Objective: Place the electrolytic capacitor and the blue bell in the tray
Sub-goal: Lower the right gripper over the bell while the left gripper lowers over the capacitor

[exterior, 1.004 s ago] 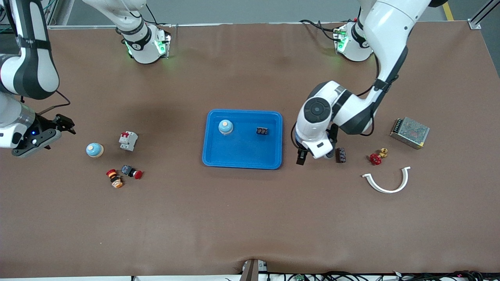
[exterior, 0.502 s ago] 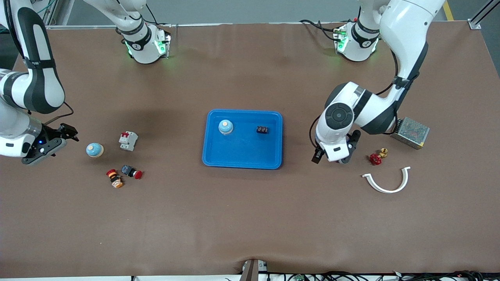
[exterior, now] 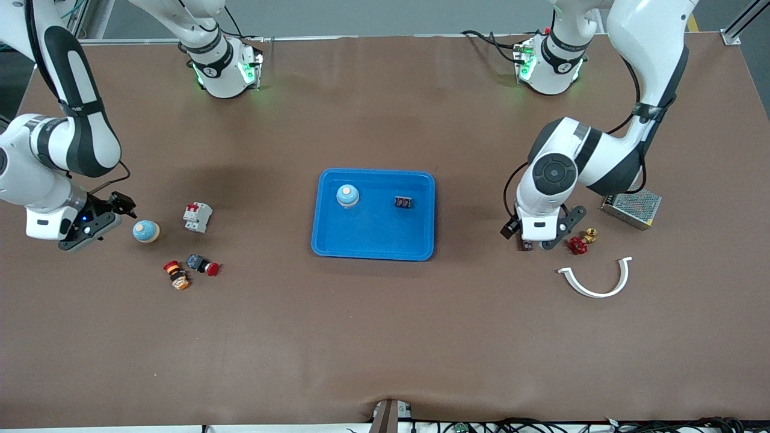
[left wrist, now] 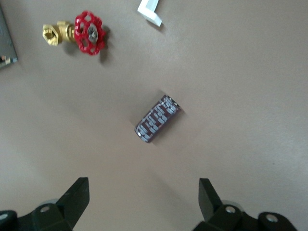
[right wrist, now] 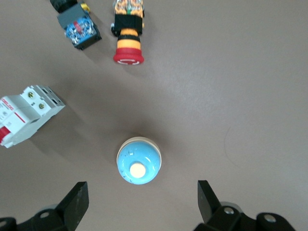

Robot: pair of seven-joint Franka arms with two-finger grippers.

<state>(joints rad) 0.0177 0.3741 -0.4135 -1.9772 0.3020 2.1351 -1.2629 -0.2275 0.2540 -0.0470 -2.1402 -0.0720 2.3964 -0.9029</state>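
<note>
The bright-blue tray (exterior: 373, 240) lies mid-table and holds a blue bell (exterior: 348, 195) and a small dark electrolytic capacitor (exterior: 403, 202). A second blue bell (exterior: 145, 231) stands on the table toward the right arm's end. My right gripper (exterior: 107, 215) hangs beside and above it, open and empty, and the right wrist view shows that bell (right wrist: 138, 167) just ahead of the open gripper (right wrist: 142, 199). My left gripper (exterior: 537, 239) is open and empty over a second dark capacitor (left wrist: 157, 118), which is mostly hidden in the front view. The open left gripper (left wrist: 143, 197) shows ahead of it in the left wrist view.
A red-handled brass valve (exterior: 579, 243), a white curved piece (exterior: 595, 279) and a metal mesh box (exterior: 631, 204) lie near the left gripper. A white circuit breaker (exterior: 197, 216), a red emergency button (exterior: 176, 275) and a dark pushbutton (exterior: 201, 264) lie near the second bell.
My left arm has moved away from the tray toward its own end of the table and now covers the capacitor. My right arm has moved closer to the bell on the table.
</note>
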